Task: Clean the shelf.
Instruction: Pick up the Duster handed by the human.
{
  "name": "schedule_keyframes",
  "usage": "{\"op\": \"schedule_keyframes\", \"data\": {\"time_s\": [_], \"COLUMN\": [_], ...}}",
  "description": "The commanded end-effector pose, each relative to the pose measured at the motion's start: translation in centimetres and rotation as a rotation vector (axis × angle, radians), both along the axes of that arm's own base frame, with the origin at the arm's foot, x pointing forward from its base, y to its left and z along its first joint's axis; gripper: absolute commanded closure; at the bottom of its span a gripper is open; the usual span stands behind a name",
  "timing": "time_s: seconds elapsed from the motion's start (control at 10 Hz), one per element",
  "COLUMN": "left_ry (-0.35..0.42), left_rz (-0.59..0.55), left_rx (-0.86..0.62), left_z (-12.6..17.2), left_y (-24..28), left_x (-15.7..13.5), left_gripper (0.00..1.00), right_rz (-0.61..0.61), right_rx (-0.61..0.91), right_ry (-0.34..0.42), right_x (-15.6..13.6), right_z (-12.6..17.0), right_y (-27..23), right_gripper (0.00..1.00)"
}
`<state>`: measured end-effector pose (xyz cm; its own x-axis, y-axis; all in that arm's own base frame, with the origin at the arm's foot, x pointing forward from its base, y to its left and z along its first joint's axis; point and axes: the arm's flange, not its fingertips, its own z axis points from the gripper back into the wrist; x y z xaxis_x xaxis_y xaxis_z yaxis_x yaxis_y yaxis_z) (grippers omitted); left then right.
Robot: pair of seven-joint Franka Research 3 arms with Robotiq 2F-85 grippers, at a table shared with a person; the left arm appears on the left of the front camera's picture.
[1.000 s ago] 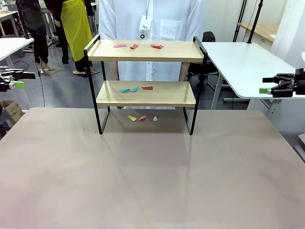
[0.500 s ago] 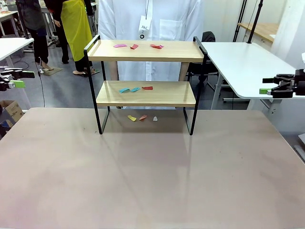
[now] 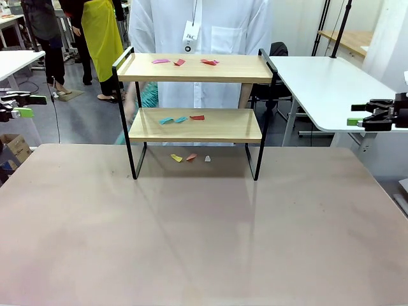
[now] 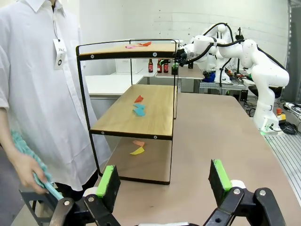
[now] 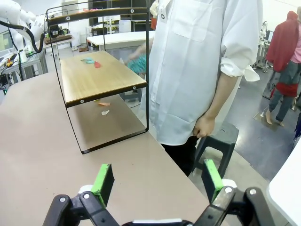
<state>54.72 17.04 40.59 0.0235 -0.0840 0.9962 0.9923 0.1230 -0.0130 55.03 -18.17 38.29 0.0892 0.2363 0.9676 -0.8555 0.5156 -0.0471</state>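
The left gripper (image 4: 163,181) hangs beside the table's left edge, fingers spread wide with nothing between them. Just ahead of its fingertips lies bare brown table (image 4: 221,141). Farther ahead, toward its left finger, the shelf (image 4: 136,117) stands end-on with its legs on the table, well apart from the gripper. Beyond that same finger, past the table edge, a person's hand (image 4: 23,165) holds a teal duster (image 4: 19,141) just beside the shelf's far side.

The right gripper (image 5: 157,179) hangs off the opposite edge, fingers likewise apart and empty. Ahead of its left finger the table runs to the shelf's other end, well apart from it. Ahead of its right finger a stool (image 5: 218,136) stands on the floor, with the person's white shirt (image 5: 197,61) above it.

From the front, the shelf stands at the far middle of the table, between the two grippers. Yellow, orange and white paper scraps (image 3: 191,157) lie on the table under it. Two blue scraps and a red one lie on the lower board (image 3: 223,127), and pink and red ones on the top board (image 3: 242,67).
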Motion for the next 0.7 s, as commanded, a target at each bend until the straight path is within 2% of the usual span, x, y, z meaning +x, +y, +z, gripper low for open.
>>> {"op": "schedule_keyframes", "data": {"time_s": [0.0,0.6], "left_ry": [-0.003,-0.003], "left_rz": [-0.003,-0.003], "left_rx": [-0.002,-0.002], "left_z": [0.21,0.21], "left_y": [-0.05,-0.05], "left_x": [-0.04,-0.04], "left_gripper": [0.00,0.00], "right_rz": [-0.001,-0.001], "right_rx": [-0.010,-0.010], "right_ry": [0.002,0.002], "right_x": [0.02,0.02], "right_z": [0.26,0.26], "right_y": [0.08,0.08], "right_gripper": [0.00,0.00]}}
